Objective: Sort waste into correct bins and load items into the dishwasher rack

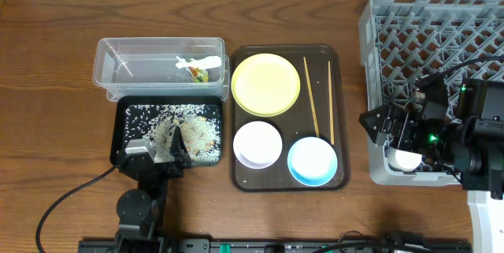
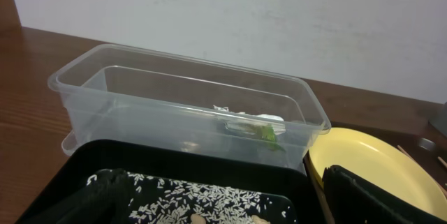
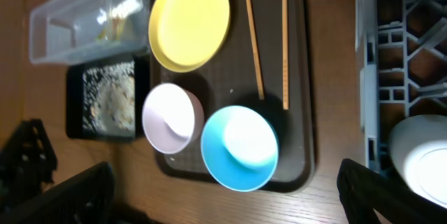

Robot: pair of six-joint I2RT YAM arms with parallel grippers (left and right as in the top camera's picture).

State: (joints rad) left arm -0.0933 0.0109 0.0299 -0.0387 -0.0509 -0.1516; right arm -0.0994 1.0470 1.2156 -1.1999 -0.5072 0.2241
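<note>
Overhead, wooden table (image 1: pixel 47 32), left wrist, white wall (image 2: pixel 279 15)

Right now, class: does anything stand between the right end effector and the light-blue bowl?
Nothing visible does. The right end effector hangs open above the left edge of the dishwasher rack, and the light-blue bowl sits uncovered on the brown tray just beside that edge. The chopsticks end near its far rim, not over it.
</note>
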